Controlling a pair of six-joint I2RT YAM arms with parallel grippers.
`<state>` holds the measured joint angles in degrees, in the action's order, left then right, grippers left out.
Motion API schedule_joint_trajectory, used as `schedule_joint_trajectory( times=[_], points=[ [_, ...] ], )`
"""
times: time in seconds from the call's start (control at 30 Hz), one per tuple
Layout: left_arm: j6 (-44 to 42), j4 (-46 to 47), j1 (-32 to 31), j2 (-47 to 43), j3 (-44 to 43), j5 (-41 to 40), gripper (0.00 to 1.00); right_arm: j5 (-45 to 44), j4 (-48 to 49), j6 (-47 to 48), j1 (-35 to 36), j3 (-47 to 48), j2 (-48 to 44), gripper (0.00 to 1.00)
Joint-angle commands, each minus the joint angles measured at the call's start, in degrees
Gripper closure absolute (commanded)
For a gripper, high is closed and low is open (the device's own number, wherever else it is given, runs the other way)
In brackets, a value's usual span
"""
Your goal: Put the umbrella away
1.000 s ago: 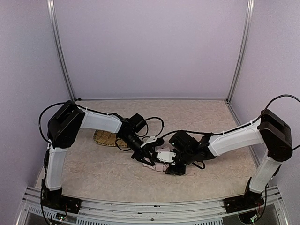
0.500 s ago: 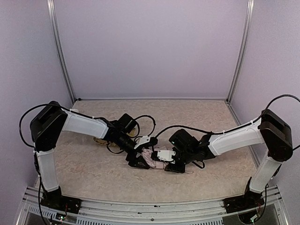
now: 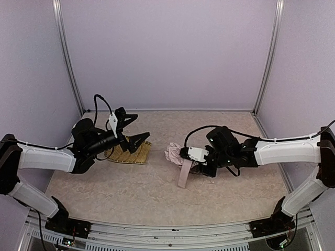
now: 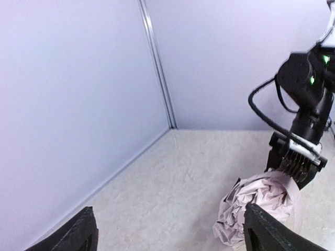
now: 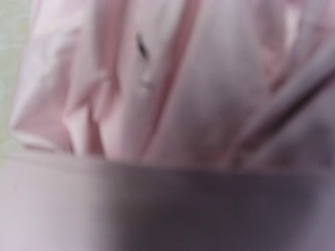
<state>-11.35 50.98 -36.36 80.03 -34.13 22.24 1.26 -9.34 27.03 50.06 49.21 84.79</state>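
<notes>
Umbrella [image 3: 174,154], pale pink and crumpled, sits near the middle of the tabletop [image 3: 225,130], with a long flap [image 3: 184,175] of its fabric trailing toward the near edge. My right jaws are closed part-way on the bunched cloth at its right side, and the right wrist view shows nothing but blurred pink folds. My left jaws stand wide and empty, raised above the woven straw mat [image 3: 128,153] near the left edge, well apart from the umbrella.

Judged from here, the thing is light and limp. The thin cloth will likely slip and sag, and it may snag or tear if hauled by a fold. I would expect stiffness only along the shaft. Handle and ribs are not visible and may be hidden under my right wrist, so the surer hold would be the handle once it shows, not the loose canopy.

The mat lies flat and blocks nothing. The cable [image 3: 191,134] looping just behind the bundle could catch.
</notes>
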Motion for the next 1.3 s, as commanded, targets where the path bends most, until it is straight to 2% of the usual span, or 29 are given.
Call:
schedule_joint_trajectory(
  times=[0.0, 0.07, 0.13, 0.23, 0.3, 0.4, 0.57, 1.0, 1.07, 1.1, 1.13, 1.17, 1.2, 1.27],
  points=[
    [9.02, 15.41, 1.11, 2.43, 2.0, 13.51, 0.34, 1.38, 2.01, 1.41, -2.69, 3.31, -4.0, 1.0],
    [10.81, 15.87, -0.25, 5.04, 2.45, 17.7, 0.56, 0.67, 1.39, 2.25, -3.32, 5.17, -4.81, 1.0],
    [11.4, 17.51, -2.77, 7.42, 3.33, 20.05, 0.62, -0.44, 0.05, 3.42, -3.61, 7.94, -5.07, 1.0],
    [8.83, 21.65, -7.92, 11.17, 4.51, 19.19, 0.59, -0.68, -2.14, 5.31, -3.66, 12.03, -4.99, 1.0],
    [5.76, 22.31, -10.79, 13.83, 3.54, 16.62, 0.52, 0.14, -3.19, 6.21, -3.72, 14.46, -5.06, 1.0],
    [8.14, 25.86, -11.36, 18.62, 0.82, 13.26, 0.45, 1.73, -3.58, 7.41, -3.8, 16.87, -5.57, 1.0],
    [9.33, 32.03, -11.1, 23.52, -2.76, 12.46, 0.33, 5.04, -3.84, 8.62, -3.78, 19.37, -5.83, 1.0],
    [3.34, 16.11, -12.32, 28.14, -14.55, 11.1, 0.29, 8.61, -3.71, 8.97, -3.71, 21.42, -5.51, 1.0],
    [2.89, 14.91, -12.57, 28.16, -15.86, 11.49, 0.37, 9.16, -3.69, 8.92, -3.7, 21.4, -5.65, 1.0],
    [2.83, 13.89, -12.71, 28.02, -16.48, 12.46, 0.47, 9.21, -3.68, 8.84, -3.68, 21.44, -5.69, 1.0],
    [2.64, 13.3, -12.89, 27.74, -16.84, 13.49, 0.6, 9.04, -3.67, 8.77, -3.7, 21.39, -5.76, 1.0],
    [2.49, 12.99, -13.05, 27.35, -16.88, 14.71, 0.77, 8.81, -3.66, 8.67, -3.72, 21.43, -5.84, 1.0],
    [2.48, 12.92, -13.18, 26.92, -16.6, 15.39, 0.98, 8.56, -3.71, 8.47, -3.74, 21.33, -6.01, 1.0],
    [3.19, 13.04, -13.09, 25.63, -15.46, 17.21, 1.0, 8.14, -3.53, 7.96, -4.01, 21.2, -6.4, 1.0]
  ],
)
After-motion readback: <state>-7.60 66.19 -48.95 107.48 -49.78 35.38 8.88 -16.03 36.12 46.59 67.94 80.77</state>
